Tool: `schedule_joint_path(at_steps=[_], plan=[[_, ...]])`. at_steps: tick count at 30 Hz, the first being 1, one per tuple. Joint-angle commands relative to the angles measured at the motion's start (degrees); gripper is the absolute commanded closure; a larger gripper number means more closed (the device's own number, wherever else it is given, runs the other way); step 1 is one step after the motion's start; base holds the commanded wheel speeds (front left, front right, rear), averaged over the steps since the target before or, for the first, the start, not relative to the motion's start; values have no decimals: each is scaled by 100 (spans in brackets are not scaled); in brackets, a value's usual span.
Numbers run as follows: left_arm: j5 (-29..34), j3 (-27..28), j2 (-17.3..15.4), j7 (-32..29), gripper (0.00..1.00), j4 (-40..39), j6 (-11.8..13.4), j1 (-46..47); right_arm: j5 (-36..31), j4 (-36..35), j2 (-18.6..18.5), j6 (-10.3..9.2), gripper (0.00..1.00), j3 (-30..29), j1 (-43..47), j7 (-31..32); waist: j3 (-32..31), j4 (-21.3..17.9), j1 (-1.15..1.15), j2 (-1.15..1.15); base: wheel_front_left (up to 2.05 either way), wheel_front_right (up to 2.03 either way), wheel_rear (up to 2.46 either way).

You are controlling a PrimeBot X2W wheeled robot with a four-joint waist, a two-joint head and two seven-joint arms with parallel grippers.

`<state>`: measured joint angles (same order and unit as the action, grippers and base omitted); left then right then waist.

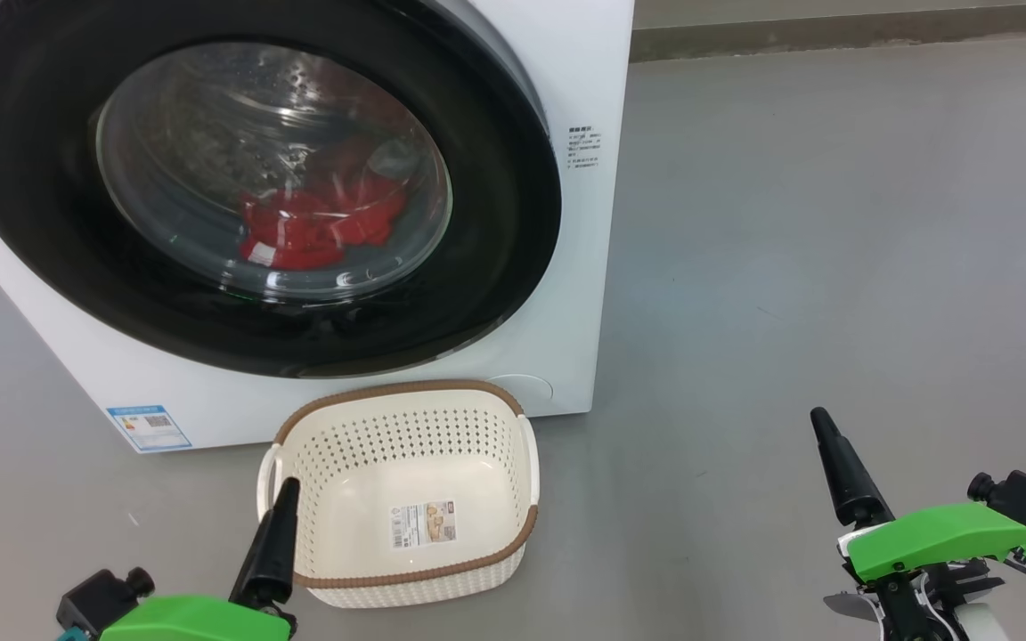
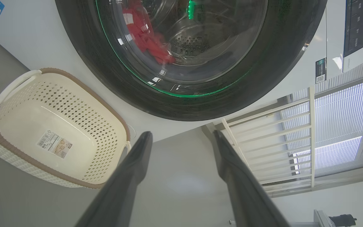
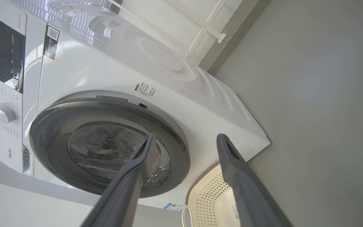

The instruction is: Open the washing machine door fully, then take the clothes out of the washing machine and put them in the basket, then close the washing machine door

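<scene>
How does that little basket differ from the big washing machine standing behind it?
The basket is small and open-topped; the washing machine is far bigger, with its round door looking shut. The basket holds only a label sticker; the washing machine has red clothes inside, seen through the door. The basket's rim is brown; the washing machine's door rim is glossy black. Both are whitish and stand on the grey floor.

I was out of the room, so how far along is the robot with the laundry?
Nothing looks done: the door looks shut, the red clothes lie behind its glass, the basket is empty. In hand: nothing; the left gripper and right gripper are open, holding nothing. Opening, unloading and closing are all left.
</scene>
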<state>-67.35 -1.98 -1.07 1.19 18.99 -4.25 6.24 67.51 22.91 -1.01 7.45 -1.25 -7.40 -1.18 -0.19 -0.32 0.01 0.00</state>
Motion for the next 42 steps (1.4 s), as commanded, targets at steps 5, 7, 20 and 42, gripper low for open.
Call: schedule_joint_path(at_steps=[5, 7, 20, 42], plan=[[591, 3, -92, 153, 0, -169, 93, 328, -660, -209, -69, 1, 0, 13, -348, -151, -11, 2, -1, 0, 0, 0, 0], [750, -16, -93, 187, 0, -162, 110, 354, -835, -232, -72, 1, 0, 18, -370, -185, -16, 5, -1, 0, 0, 0, 0], [1545, -112, -102, 389, 0, -144, 191, 513, -1853, -343, -91, 2, 0, 107, -506, -387, -29, 36, -1, 0, 0, 0, 0], [3144, -272, -132, 775, 0, -184, 370, 718, -3447, -333, -129, 2, 0, 250, -758, -775, -189, 95, -1, 0, 0, 0, 0]])
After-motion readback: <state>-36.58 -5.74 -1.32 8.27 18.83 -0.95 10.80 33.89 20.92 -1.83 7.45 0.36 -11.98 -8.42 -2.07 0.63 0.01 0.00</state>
